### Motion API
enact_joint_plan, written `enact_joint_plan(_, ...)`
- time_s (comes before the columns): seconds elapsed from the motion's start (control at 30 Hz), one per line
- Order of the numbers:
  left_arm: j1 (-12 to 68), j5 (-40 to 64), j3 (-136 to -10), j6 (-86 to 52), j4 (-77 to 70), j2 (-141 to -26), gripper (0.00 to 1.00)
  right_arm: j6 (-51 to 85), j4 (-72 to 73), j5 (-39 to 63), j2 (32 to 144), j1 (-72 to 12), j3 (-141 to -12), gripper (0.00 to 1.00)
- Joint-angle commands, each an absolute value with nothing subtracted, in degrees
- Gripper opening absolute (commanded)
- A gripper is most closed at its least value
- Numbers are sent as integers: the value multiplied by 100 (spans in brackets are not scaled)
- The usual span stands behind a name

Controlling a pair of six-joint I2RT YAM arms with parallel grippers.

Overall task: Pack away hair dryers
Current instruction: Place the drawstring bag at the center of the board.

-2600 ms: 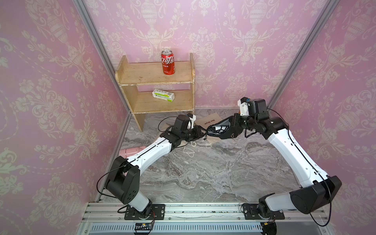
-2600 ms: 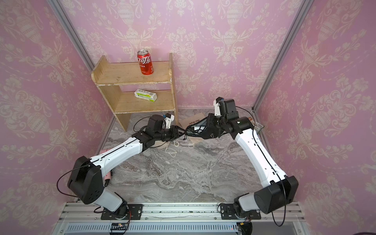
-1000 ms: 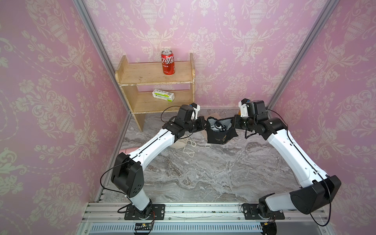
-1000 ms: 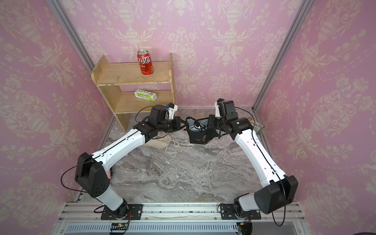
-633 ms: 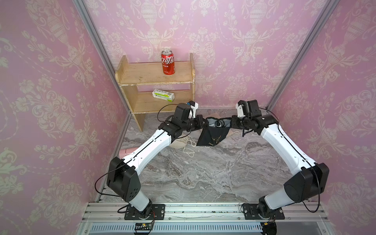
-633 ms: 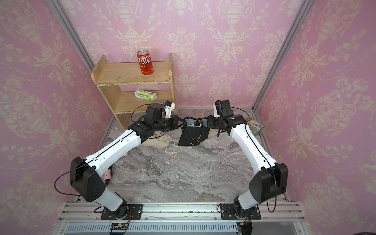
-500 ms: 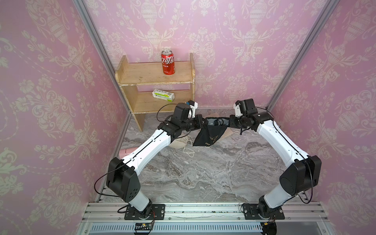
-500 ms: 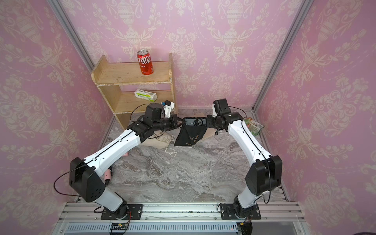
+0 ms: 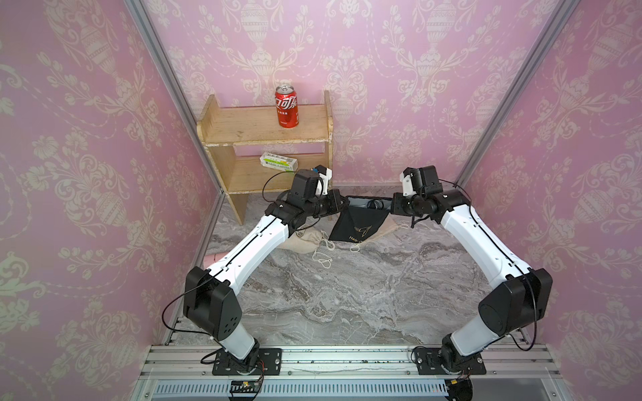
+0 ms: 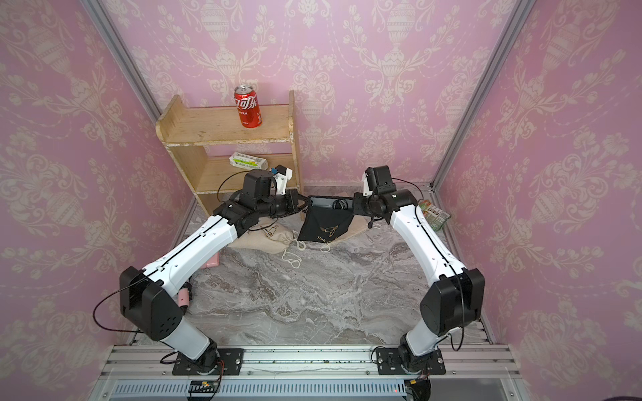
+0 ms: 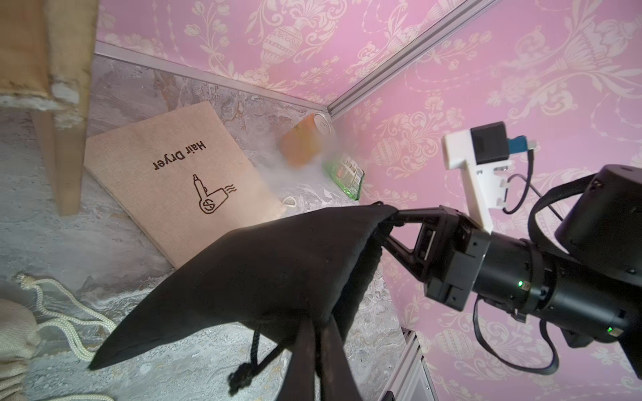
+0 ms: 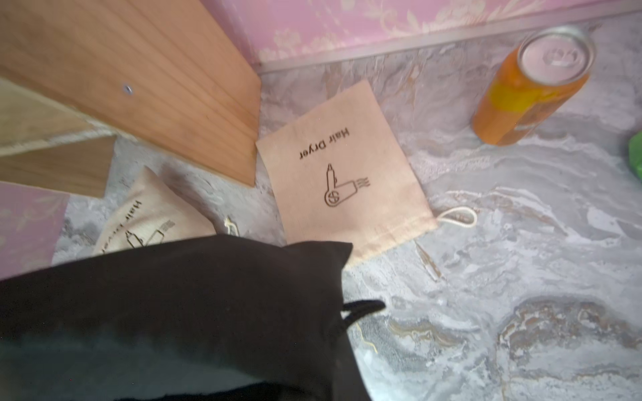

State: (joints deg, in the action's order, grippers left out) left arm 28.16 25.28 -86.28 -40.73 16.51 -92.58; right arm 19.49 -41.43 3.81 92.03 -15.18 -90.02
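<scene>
A black drawstring pouch hangs above the marble table, stretched by its rim between both grippers. My left gripper is shut on one side of the rim. My right gripper is shut on the opposite side. A black cord shows inside the open mouth. A pale pink hair dryer lies by the left wall, mostly hidden under my left arm. In the right wrist view the black pouch covers my own fingers.
A wooden shelf at the back left holds a red can and a small box. A filled beige pouch and a flat beige pouch lie below. An orange can and green packet stand back right.
The left gripper has closed on the black pouch, which has risen and shifted slightly left. The right arm's elbow swung inward.
</scene>
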Motion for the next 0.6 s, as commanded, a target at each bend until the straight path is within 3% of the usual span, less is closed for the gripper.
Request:
enact_joint_plan(0.0,2731,2652,-8542,-3949,1621,-9157,0,1873,-4115,127,9131,-1450,-9079,0)
enact_joint_plan(0.57,2235,3358,-9481,-3662,1036,-10408,0,1243,-3652,147,10689,-1318,-10743,0)
